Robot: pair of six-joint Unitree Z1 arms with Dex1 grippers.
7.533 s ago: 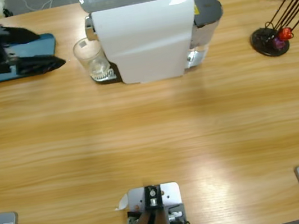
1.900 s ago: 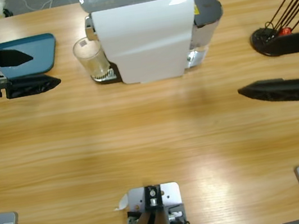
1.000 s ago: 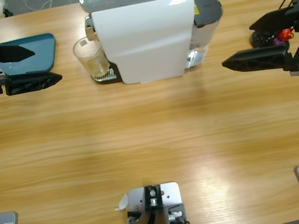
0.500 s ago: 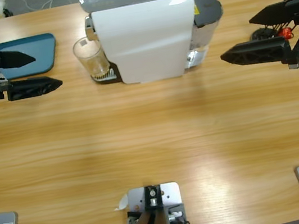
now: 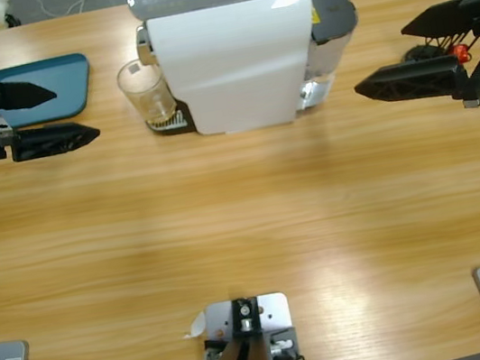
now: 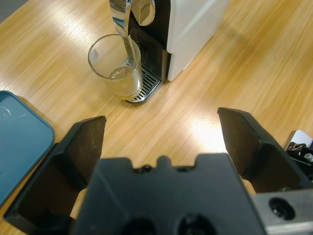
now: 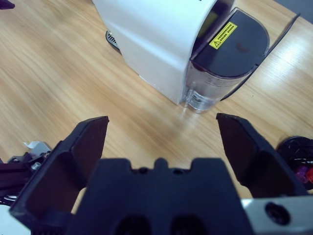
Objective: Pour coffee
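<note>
A clear glass (image 5: pixel 146 94) stands on the drip grate under the spout of the white coffee machine (image 5: pixel 234 53). In the left wrist view the glass (image 6: pixel 116 73) has a pale bottom, and I cannot make out any coffee in it. My left gripper (image 5: pixel 75 110) hovers open to the left of the glass and points at it; nothing is between its jaws (image 6: pixel 160 117). My right gripper (image 5: pixel 380 59) is open to the right of the machine. It faces the grey water tank (image 7: pixel 225 63) and holds nothing (image 7: pixel 161 118).
A blue tray (image 5: pixel 61 85) lies at the back left, partly under my left gripper. A black capsule stand (image 5: pixel 425 53) with a red capsule sits at the back right, behind my right gripper. Bare wood stretches across the front of the table.
The right arm came in from the right edge and swung back toward the machine's tank side, then stopped. The left gripper slid slightly forward off the tray and has held still over the last half second.
</note>
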